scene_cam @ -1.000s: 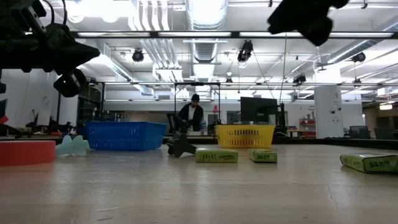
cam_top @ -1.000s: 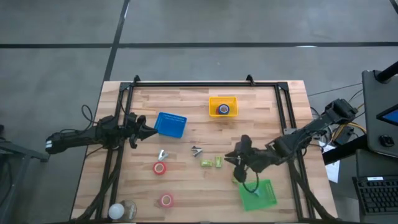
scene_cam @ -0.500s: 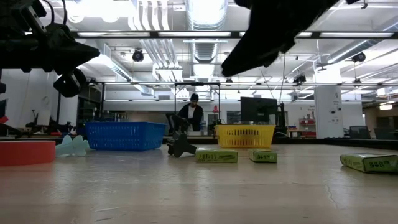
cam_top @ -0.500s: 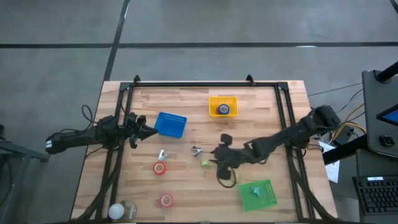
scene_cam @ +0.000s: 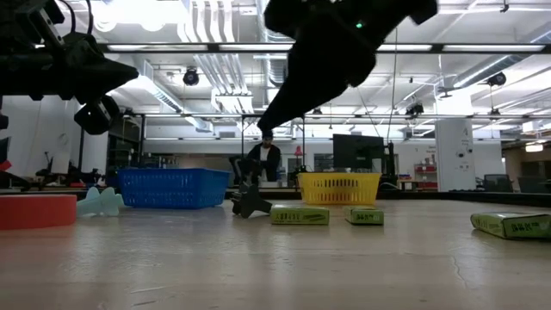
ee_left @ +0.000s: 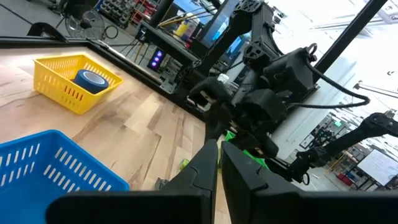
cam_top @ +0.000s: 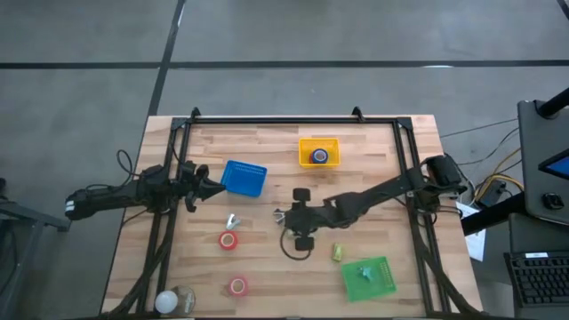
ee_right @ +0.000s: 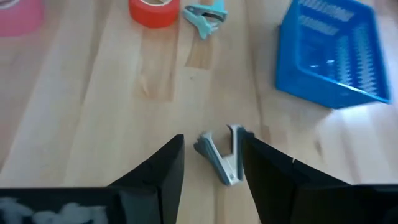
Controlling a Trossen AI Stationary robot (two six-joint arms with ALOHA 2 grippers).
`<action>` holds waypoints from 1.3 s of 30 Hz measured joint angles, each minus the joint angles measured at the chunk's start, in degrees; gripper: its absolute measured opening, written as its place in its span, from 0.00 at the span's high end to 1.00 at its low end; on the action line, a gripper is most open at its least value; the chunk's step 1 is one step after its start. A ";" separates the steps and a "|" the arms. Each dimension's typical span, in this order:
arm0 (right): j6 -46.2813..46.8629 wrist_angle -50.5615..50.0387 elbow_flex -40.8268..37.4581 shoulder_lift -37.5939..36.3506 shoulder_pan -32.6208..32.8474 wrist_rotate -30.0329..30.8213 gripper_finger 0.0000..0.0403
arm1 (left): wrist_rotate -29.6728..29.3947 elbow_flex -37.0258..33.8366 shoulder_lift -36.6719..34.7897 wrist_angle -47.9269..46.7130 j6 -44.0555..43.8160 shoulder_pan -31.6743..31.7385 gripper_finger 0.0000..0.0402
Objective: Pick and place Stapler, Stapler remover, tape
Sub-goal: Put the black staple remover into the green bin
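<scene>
**Right arm swings over to the dark staple remover**

Wooden planks, pale and butcher-block in grain, make up the table [cam_top: 267,267], framed by a dark metal rail. Over the last second the right gripper [cam_top: 293,222] has swept from above the green basket [cam_top: 369,278] at 5 o'clock to the table's middle. It now comes down with its fingers [ee_right: 155,171] partly open either side of the dark staple remover [ee_right: 221,158], not touching it. That reads as the approach to a pick: the descent and closing are not yet done.

The remover is a small pincer of grey-dark metal jaws. A second, teal staple remover [ee_right: 205,14] lies beyond it, just beside a red tape roll [ee_right: 153,11], a smooth ring with a pale centre. Another red roll [cam_top: 236,285] sits at 7 o'clock. The blue tape roll [cam_top: 320,156] already rests inside the yellow basket [cam_top: 307,145] at 12 o'clock, a lattice plastic tub like the blue basket [cam_top: 244,178] at 10 o'clock.

Green boxy staplers lie on the wood: one [scene_cam: 300,214] under the right arm in the low view, one [cam_top: 338,252] near the green basket.

The left gripper [cam_top: 203,188] waits at 9 o'clock beside the blue basket, fingers nearly together and empty.
</scene>
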 joint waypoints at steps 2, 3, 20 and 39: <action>-0.81 -0.05 0.59 1.05 -0.97 -1.51 0.63 | 0.00 0.00 0.03 -0.01 0.01 0.02 0.94; -1.33 -0.14 0.67 1.45 -1.38 -2.13 0.64 | 0.02 -0.01 0.07 -0.01 0.01 0.00 0.94; -3.13 -0.06 2.87 9.35 -3.64 -5.42 0.69 | 0.00 0.00 0.13 -0.14 0.00 0.00 0.94; -3.58 -0.12 2.65 9.21 -3.70 -5.36 0.80 | 0.00 -0.01 0.13 -0.18 0.00 0.01 0.94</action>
